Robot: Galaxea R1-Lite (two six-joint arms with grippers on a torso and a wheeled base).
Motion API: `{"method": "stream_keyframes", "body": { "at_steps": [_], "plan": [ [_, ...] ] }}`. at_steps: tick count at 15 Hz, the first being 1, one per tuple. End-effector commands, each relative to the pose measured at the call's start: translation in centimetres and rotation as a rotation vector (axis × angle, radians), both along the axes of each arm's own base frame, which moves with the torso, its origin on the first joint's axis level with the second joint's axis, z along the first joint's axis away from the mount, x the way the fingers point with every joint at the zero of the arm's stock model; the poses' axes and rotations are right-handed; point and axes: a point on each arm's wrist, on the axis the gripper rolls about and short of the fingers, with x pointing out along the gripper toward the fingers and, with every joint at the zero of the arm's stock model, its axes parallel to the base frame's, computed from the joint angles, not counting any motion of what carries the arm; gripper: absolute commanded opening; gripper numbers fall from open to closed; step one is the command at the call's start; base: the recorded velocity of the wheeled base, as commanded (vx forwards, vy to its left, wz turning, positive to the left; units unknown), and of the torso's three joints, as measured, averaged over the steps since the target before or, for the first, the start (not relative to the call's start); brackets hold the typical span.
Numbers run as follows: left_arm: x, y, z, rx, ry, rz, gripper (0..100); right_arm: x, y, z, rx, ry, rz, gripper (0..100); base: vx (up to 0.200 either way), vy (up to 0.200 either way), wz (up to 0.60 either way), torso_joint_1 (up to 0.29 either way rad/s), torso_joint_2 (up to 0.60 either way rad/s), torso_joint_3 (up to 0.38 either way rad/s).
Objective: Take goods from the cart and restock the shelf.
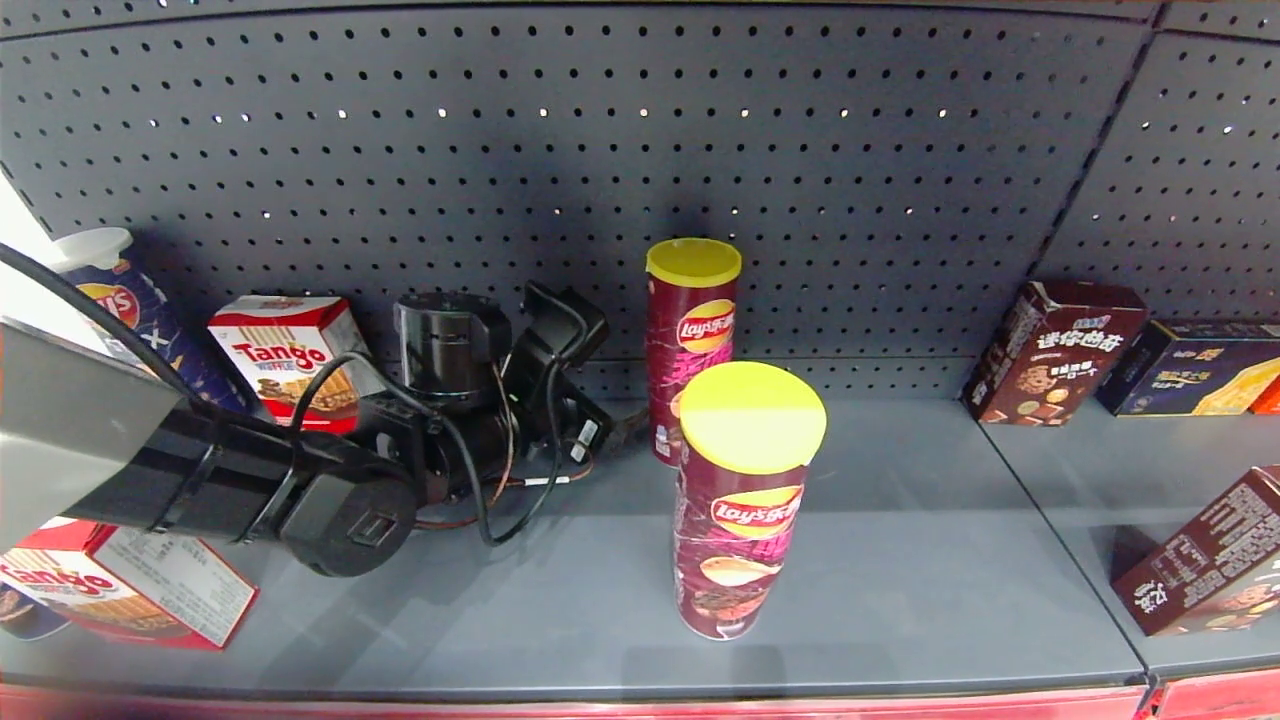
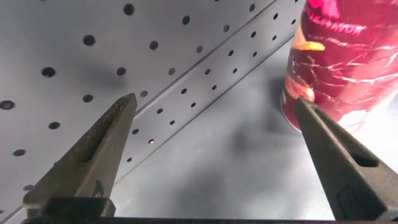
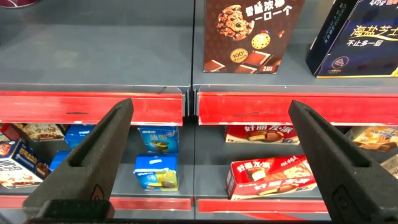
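- My left gripper (image 2: 214, 101) lies low on the shelf (image 1: 900, 560), jaws spread wide and empty.
- The rear can (image 1: 692, 340) stands upright by the pegboard (image 1: 600, 120), just beside my jaws and seemingly not touching them.
- The front can (image 1: 745, 500) stands nearer the edge.
- My right gripper (image 3: 210, 102) gapes empty too.
- I judge this can placed. Next I back out straight, then return to the cart.

The grey shelf (image 1: 900, 570) had a pegboard back (image 1: 600, 130). Near its middle stood two maroon cans with yellow lids: the front can (image 1: 745, 520) toward the edge and the rear can (image 1: 690, 340) just behind it, by the back. At the left end sat a blue can (image 1: 120, 300), a wafer box (image 1: 285, 355) beside it, and a second wafer box (image 1: 140, 590) nearer the front. On the panel to the right sat a brown biscuit box (image 1: 1050, 355), a dark blue box (image 1: 1190, 375) and, nearer the front, a brown box (image 1: 1210, 560).
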Motion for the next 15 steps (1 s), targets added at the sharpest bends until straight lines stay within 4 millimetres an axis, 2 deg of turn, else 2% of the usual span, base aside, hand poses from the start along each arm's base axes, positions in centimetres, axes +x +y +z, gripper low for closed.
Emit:
{"method": "stream_keyframes", "body": {
  "at_steps": [1,5,10,12,15],
  "plan": [
    [0.1,-0.1,-0.2,0.003,0.005,0.000,100,0.0,0.0,0.0,0.000,0.002,0.001,100,0.000,0.000,0.00,0.000,0.00,0.000],
    [0.6,-0.4,-0.5,0.005,0.009,-0.002,100,0.0,0.0,0.0,0.000,0.002,0.001,100,0.000,0.000,0.00,0.000,0.00,0.000],
    [0.3,-0.2,-0.5,0.002,0.010,0.000,100,0.0,0.0,0.0,0.000,0.002,0.001,100,0.000,0.000,0.00,0.000,0.00,0.000],
    [-0.7,0.4,1.0,-0.018,-0.013,0.003,100,0.0,0.0,0.0,-0.002,0.002,0.001,100,0.000,0.000,0.00,0.000,0.00,0.000],
    [-3.4,1.8,4.0,-0.084,-0.060,0.005,100,0.0,0.0,0.0,0.000,0.002,0.001,100,0.000,0.000,0.00,0.000,0.00,0.000]
  ]
}}
